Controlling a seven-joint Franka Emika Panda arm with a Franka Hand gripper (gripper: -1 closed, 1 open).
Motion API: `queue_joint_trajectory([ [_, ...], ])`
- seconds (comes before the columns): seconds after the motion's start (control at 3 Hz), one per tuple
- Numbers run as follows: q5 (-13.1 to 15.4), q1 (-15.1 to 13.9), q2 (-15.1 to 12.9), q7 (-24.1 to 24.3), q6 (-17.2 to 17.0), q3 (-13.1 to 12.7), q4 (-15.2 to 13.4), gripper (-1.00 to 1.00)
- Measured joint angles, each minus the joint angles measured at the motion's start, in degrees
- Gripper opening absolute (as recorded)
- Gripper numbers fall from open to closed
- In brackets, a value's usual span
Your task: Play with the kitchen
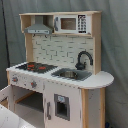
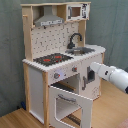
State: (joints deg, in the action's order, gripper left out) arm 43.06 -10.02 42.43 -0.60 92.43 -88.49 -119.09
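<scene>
**Arm at the kitchen front, oven door swung open; claw not made out**

The kitchen (image 2: 62, 60) is seen standing upright on a wood-toned floor in front of a grey backdrop. In the second exterior view the hob (image 2: 52, 59) lies on the left part of the countertop, with the black faucet (image 2: 75, 40) and sink (image 2: 86, 50) to its right; the hood (image 2: 48, 21) and microwave (image 2: 76, 11) sit above. The oven door (image 2: 70, 106) is swung out toward the near side, hinged at its left edge, and its window is visible.

The robot arm (image 2: 112, 75) enters from the second exterior view's right, its white body reaching leftward toward the right-hand cabinet door (image 2: 91, 76) beneath the sink. The kitchen thus lies to the left of the arm's tip, in the second exterior view's terms, with the cabinet front just beside it. Whether the tip touches the door cannot be told.

The claw itself is not made out (only a rounded white end is seen), so how far it is open, and whether anything is held, cannot be told.

In the first exterior view the arm is partly seen at the lower left; the kitchen (image 1: 60, 65) fills the frame, and a pale edge above the arm is likely the opened oven door.

Judgement: the coming move probably turns on the short gap between arm tip and cabinet front, with the knobs (image 2: 56, 76) further left.
</scene>
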Motion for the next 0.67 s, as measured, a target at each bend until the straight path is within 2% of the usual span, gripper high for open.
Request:
queue_joint_trajectory([
  [0.33, 5.3, -3.1, 0.0, 0.2, 1.2, -3.1, 1.7, 1.0],
  [0.67, 11.1, -4.9, 0.0, 0.9, 2.4, -5.3, 2.5, 1.0],
])
